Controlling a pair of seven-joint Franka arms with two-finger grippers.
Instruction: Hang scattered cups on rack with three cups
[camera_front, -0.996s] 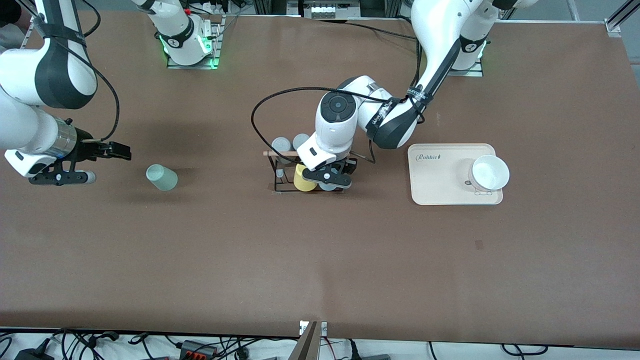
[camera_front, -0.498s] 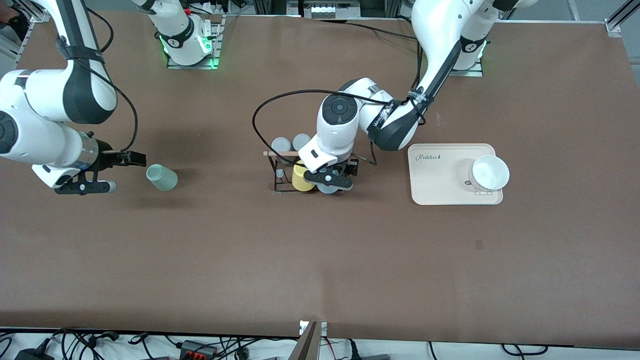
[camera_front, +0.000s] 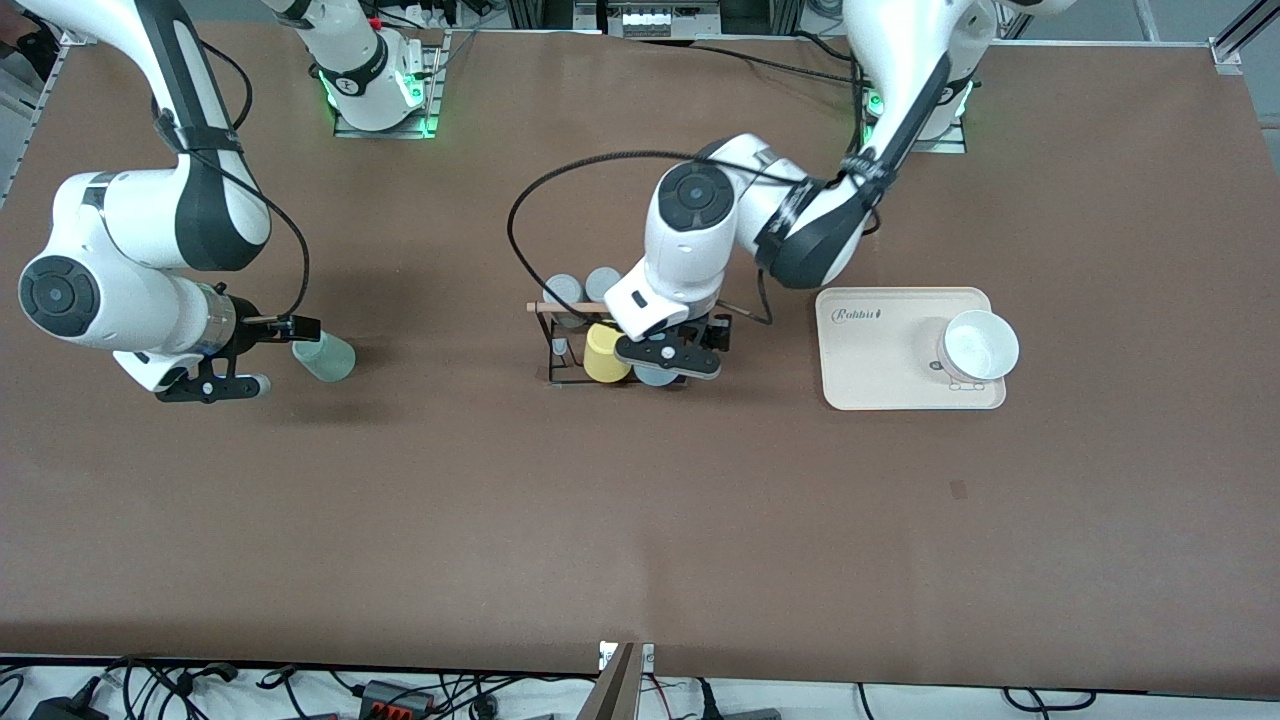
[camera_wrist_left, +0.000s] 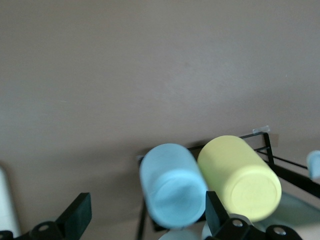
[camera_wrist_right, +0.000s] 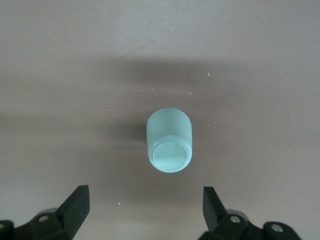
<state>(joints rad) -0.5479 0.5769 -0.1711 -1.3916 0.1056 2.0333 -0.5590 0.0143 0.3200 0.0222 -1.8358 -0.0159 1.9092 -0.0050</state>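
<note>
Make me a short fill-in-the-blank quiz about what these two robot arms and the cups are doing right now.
1. The mint-green cup lies on the ____, in line with the right gripper, whose jaws stand open.
2. Beside the light blue cup on the rack sits a ____ cup.
3. The left gripper has its jaws ____ at the light blue cup.
4. The white bowl rests on a ____.

Missing words: table; yellow; open; tray
</note>
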